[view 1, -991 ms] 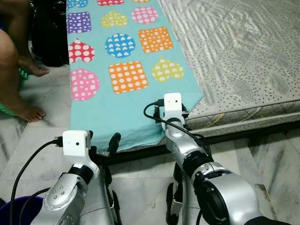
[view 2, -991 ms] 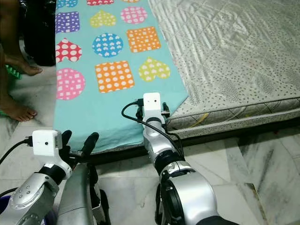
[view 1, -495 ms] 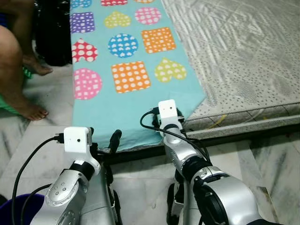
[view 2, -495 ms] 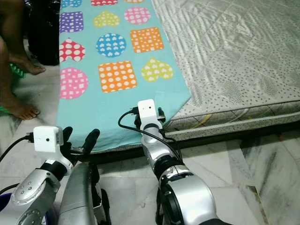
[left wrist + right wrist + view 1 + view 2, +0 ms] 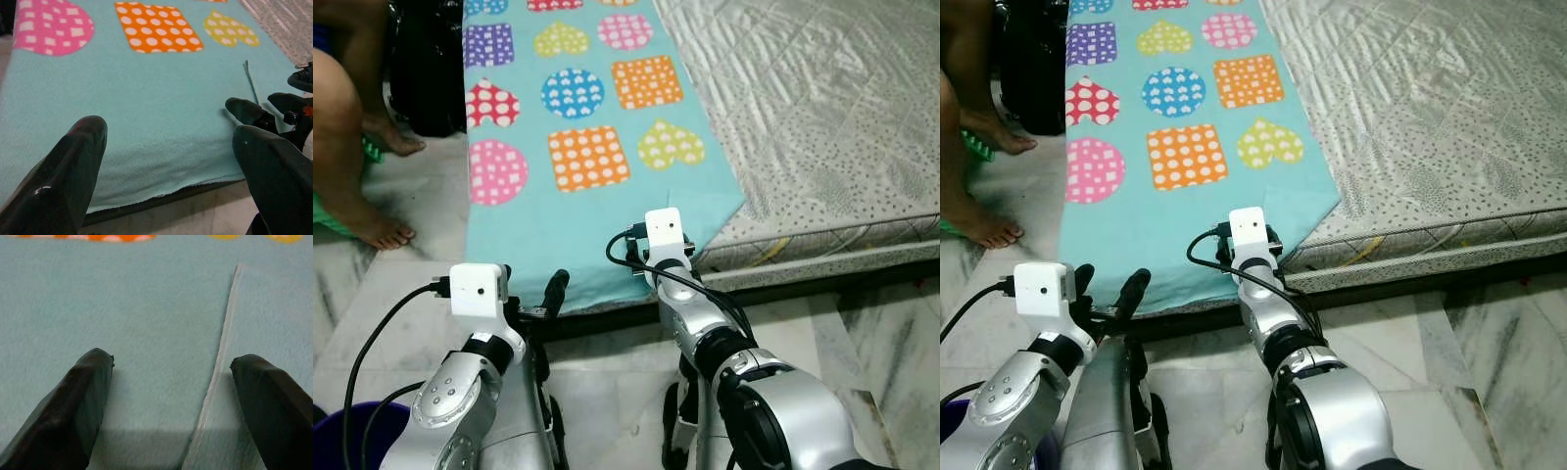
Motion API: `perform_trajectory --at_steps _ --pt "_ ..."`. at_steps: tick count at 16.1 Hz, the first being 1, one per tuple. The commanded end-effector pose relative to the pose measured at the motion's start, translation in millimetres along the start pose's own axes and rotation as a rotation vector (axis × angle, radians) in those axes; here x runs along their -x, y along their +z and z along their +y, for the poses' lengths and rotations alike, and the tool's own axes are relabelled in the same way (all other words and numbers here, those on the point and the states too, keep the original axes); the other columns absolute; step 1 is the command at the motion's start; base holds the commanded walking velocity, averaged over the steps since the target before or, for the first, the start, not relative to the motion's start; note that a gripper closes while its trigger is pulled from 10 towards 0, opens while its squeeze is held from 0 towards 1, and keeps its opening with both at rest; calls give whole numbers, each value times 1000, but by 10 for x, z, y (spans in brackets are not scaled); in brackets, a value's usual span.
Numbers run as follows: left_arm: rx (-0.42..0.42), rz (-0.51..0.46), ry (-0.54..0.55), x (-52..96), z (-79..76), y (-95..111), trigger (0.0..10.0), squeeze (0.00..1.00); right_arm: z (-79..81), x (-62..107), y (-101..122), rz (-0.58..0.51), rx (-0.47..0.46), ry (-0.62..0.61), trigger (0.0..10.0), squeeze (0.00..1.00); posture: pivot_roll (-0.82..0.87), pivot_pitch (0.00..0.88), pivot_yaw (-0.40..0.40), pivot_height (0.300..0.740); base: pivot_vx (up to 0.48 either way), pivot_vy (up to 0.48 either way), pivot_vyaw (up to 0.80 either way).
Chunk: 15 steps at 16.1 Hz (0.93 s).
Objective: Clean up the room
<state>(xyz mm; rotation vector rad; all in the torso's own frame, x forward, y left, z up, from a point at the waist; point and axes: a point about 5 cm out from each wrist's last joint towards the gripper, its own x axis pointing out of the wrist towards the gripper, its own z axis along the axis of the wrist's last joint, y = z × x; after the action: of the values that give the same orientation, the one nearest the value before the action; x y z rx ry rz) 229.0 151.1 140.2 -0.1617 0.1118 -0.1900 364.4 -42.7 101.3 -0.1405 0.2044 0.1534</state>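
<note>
A teal blanket [image 5: 578,215] printed with dotted hearts, circles and squares lies along the left side of a grey mattress [image 5: 822,108]. My left gripper [image 5: 168,132] is open just before the blanket's near hem, above it. My right gripper [image 5: 171,360] is open low over the blanket's near right corner. A folded edge [image 5: 220,357] of the cloth runs between its fingers. Nothing is held by either gripper. In the head views the right wrist camera [image 5: 664,227] hides the right fingers.
A person's bare legs and foot [image 5: 372,230] are at the left on the marble floor [image 5: 891,333]. A black object [image 5: 426,69] stands beside the blanket's left edge. A purple bucket rim [image 5: 333,441] shows at the bottom left.
The right wrist has drawn back slightly toward the blanket's near edge. The view has shifted a little. The left gripper holds its place.
</note>
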Motion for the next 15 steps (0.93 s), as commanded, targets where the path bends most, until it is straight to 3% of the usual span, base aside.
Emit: perform_trajectory --at_steps 1,4,9,10,11,12,15 --pt "-4 19 35 21 44 -49 10000 0 126 50 -104 23 15 36 10000 0 127 294 -17 540 0 0 0" --pt "0 14 44 28 69 -39 10000 0 100 43 -88 19 94 -20 10000 0 135 294 -17 540 0 0 0" --pt "-6 21 53 78 85 -37 10000 0 14 38 -133 71 128 -107 10000 0 168 300 -21 540 0 0 0" --pt "-7 21 58 84 93 -34 10000 0 -10 44 -178 96 135 -116 4196 0 172 301 -22 540 0 0 0" --pt "-8 22 61 87 99 -32 10000 0 -52 51 -222 123 123 -138 1569 0 174 302 -22 540 0 0 0" --pt "-9 23 63 95 99 -31 10000 0 -134 52 -254 141 114 -174 0 0 175 303 -22 540 0 0 0" --pt "-8 26 64 99 101 -38 10000 0 -238 43 -258 148 86 -210 0 0 167 307 -19 540 0 0 0"
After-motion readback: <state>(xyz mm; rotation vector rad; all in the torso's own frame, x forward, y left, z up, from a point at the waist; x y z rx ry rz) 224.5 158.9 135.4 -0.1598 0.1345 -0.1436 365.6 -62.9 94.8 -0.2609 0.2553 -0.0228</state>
